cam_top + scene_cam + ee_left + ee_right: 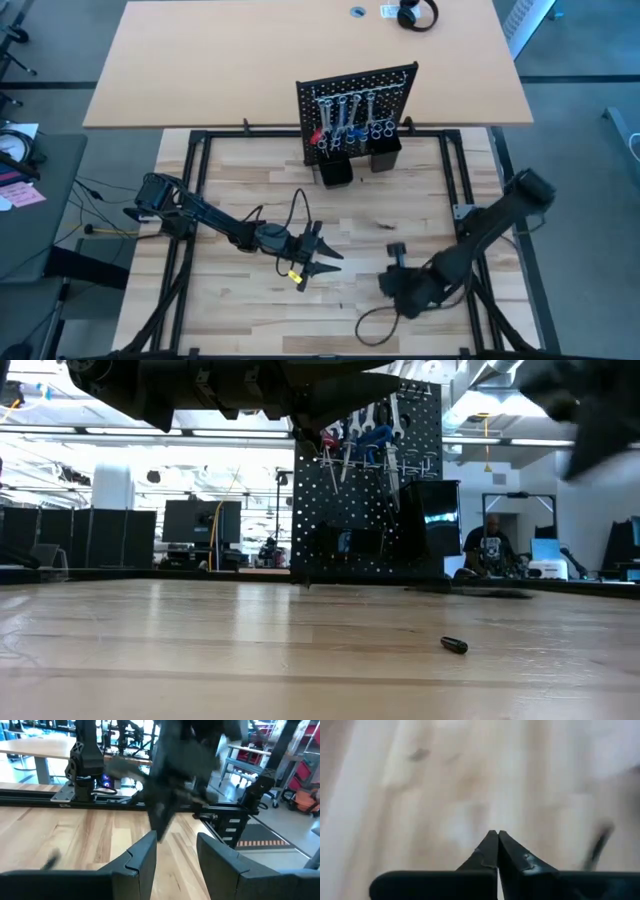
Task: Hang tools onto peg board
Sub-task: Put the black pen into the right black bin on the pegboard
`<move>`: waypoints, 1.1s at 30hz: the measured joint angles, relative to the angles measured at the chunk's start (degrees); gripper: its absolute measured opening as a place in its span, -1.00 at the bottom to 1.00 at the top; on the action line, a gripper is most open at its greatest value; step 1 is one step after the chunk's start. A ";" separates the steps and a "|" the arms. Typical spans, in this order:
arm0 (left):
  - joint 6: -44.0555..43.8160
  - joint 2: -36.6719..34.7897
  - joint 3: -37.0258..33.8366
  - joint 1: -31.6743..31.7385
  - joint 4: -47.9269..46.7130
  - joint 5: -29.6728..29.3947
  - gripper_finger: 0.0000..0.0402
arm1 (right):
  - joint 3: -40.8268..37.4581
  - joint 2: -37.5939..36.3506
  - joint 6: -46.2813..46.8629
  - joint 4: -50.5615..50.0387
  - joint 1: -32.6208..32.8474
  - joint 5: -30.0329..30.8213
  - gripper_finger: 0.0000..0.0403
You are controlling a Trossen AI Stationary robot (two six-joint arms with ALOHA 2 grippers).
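Most small hand tools (350, 118), silver wrenches and blue-handled pieces, already hang on the upright black perforated peg board (395, 82) at the table's far edge, while the left gripper (322, 258) hovers open and the right gripper (496, 840) is pinched closed, empty.

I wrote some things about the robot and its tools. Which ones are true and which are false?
1. The peg board stands up with tools hanging on it. True.
2. The right gripper is wide open. False: its fingers are shut together with nothing between them.
3. The left gripper is open and holds nothing. True.
4. A small dark piece lies on the table. True.
5. Both grippers are touching the peg board. False: they are over the near part of the table, away from it.
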 joint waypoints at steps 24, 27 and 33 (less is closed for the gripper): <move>-0.15 -14.25 0.04 -0.98 -27.92 -0.81 -0.33 | -9.32 2.71 -13.83 27.21 -30.98 -2.33 -0.24; -1.81 -20.00 0.01 -3.23 -37.93 -5.81 -0.33 | -14.46 5.38 -14.60 36.37 -35.08 -3.61 -0.10; 0.68 -25.07 -0.52 -9.58 -43.91 -19.42 -0.33 | -27.37 2.79 -16.46 59.90 -42.10 -5.85 0.14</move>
